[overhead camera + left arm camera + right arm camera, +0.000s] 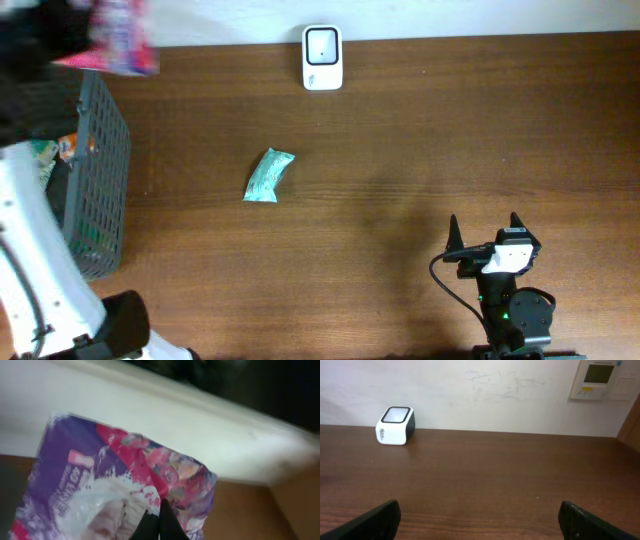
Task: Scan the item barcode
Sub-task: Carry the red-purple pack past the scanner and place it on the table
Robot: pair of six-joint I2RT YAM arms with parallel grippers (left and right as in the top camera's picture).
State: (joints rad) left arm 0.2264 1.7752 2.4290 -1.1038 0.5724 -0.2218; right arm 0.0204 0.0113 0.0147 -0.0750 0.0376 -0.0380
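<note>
Overhead: blur smears the purple-pink snack packet (118, 42) at the top corner, near a grey basket (100, 170); the barcode scanner (322, 57) stands far ahead-left of the right gripper (485, 232), a green packet (269, 176) nearer, on a wooden table (420, 130). Left wrist: the left gripper (156, 522) pinches the snack packet's edge, print too blurred to read. Right wrist: fingers (375, 520) spread wide, empty; scanner's logo illegible, white wall and a control panel (602, 380) beyond.
</note>
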